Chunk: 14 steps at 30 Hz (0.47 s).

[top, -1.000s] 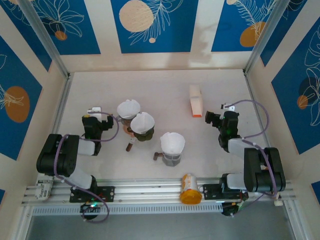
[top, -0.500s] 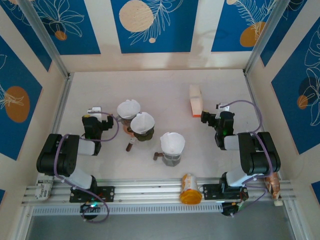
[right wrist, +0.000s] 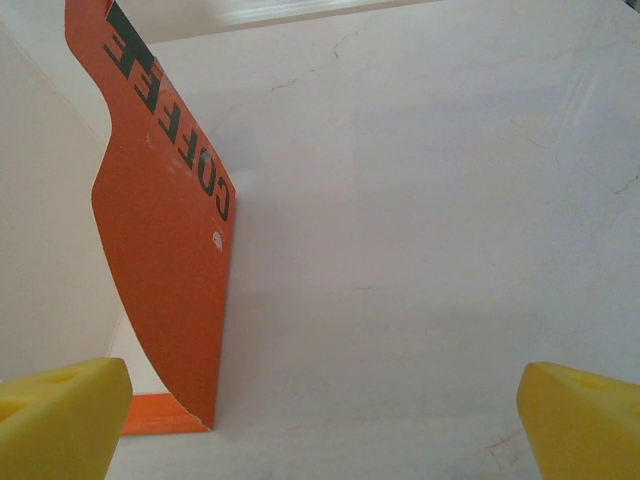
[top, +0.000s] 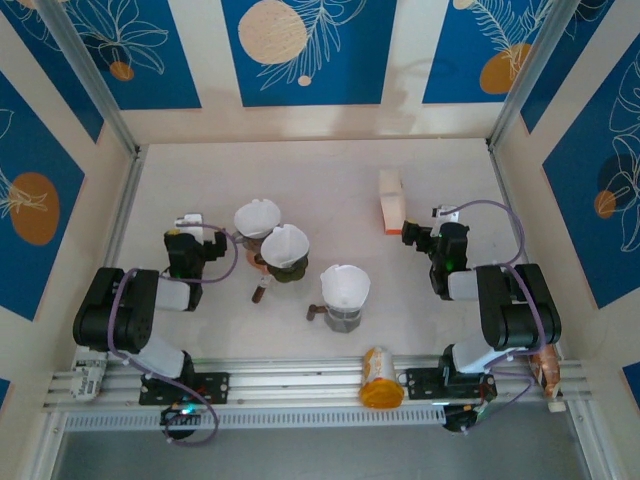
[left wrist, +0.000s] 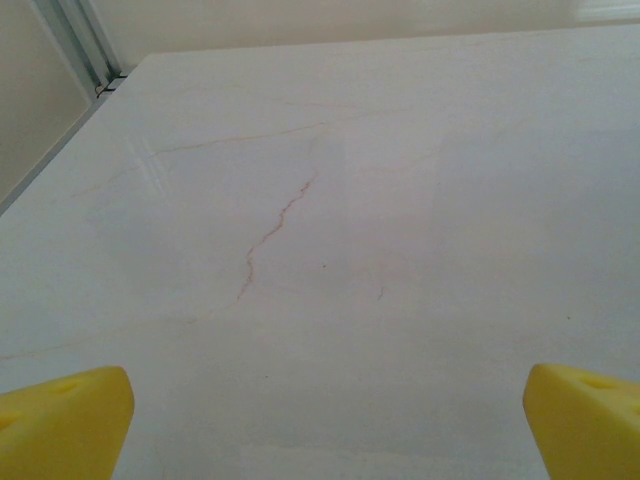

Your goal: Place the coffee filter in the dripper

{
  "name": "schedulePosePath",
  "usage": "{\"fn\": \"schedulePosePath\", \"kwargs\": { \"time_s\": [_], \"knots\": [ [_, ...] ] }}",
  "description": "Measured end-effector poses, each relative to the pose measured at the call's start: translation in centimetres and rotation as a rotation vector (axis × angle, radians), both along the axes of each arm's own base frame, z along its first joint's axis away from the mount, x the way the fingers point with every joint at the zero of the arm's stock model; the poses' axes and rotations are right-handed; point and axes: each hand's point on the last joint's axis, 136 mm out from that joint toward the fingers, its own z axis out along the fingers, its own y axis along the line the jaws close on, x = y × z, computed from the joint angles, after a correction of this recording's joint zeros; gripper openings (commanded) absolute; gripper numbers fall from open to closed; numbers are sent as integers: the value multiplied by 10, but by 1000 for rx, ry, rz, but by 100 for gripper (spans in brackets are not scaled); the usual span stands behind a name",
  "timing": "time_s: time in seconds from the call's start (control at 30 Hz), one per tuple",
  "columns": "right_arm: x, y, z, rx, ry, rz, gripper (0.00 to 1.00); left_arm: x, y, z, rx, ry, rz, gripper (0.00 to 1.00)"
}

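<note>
Blue leaf-print panels wall in a pale marbled desk (top: 330,170). Three drippers (top: 285,268) stand mid-desk, and each already seems to carry a white paper cone. The nearest dripper (top: 343,318) holds a coffee filter (top: 345,285) seated upright, its rim crinkled and open. Little appears left to do. Left claw (left wrist: 320,420) and right claw (right wrist: 320,420) gape wide and empty, the right one facing the orange filter box (right wrist: 165,250).

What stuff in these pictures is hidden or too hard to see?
- Top view: the insides of the drippers, covered by the white paper filters.
- Right wrist view: the orange box, its lettering cut off by the top edge.
- Top view: the orange bottle, label too small to read.
- Left wrist view: the left fingers, cut off by the bottom edge.
</note>
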Motion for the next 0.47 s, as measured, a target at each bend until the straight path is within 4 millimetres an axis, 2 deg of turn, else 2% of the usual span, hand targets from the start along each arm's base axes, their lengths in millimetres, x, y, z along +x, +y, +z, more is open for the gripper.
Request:
{"fn": "schedulePosePath", "kwargs": {
  "time_s": [0.47],
  "knots": [
    [0, 3, 0, -3, 0, 8, 99, 0, 0, 0, 0, 0, 0, 100]
  ]
}}
